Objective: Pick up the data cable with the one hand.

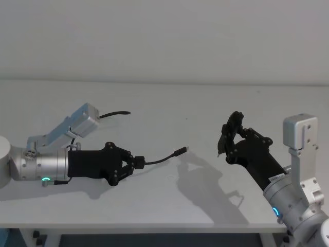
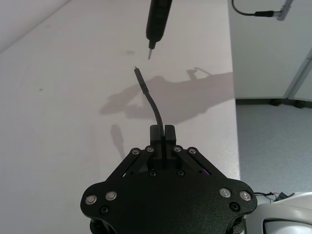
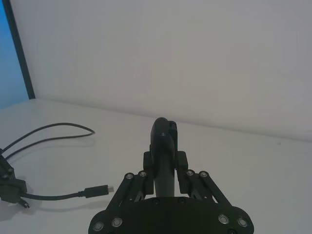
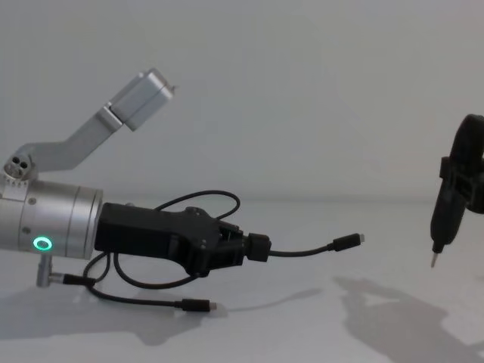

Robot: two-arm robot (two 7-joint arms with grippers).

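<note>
Left gripper [image 1: 138,162], low over the white tabletop [image 1: 169,200], has its fingers clenched on the data cable [image 1: 165,157] near one plug, which juts out in the air toward the right gripper [image 1: 230,135], whose fingers grasp a black pointed tool [image 4: 446,215].

From high on the robot's head, one camera looks forward and down over the flat white table [image 1: 169,206]. It holds both arms at a middling distance: the black two-fingered left gripper [image 1: 138,162] with its silver wrist on the left, the all-black right gripper [image 1: 229,136] on the right. The chest camera sits lower, looking level across the same table [image 4: 318,333] and seeing the thin black data cable [image 4: 302,250] side-on. The left wrist camera rides close behind its gripper [image 2: 162,132], facing along the cable [image 2: 153,105] toward the black pen-shaped tool [image 2: 157,19] with a metal tip. The right wrist camera looks over that tool [image 3: 163,141] toward the pale wall [image 3: 195,58], catching the cable [image 3: 97,190] as well.
</note>
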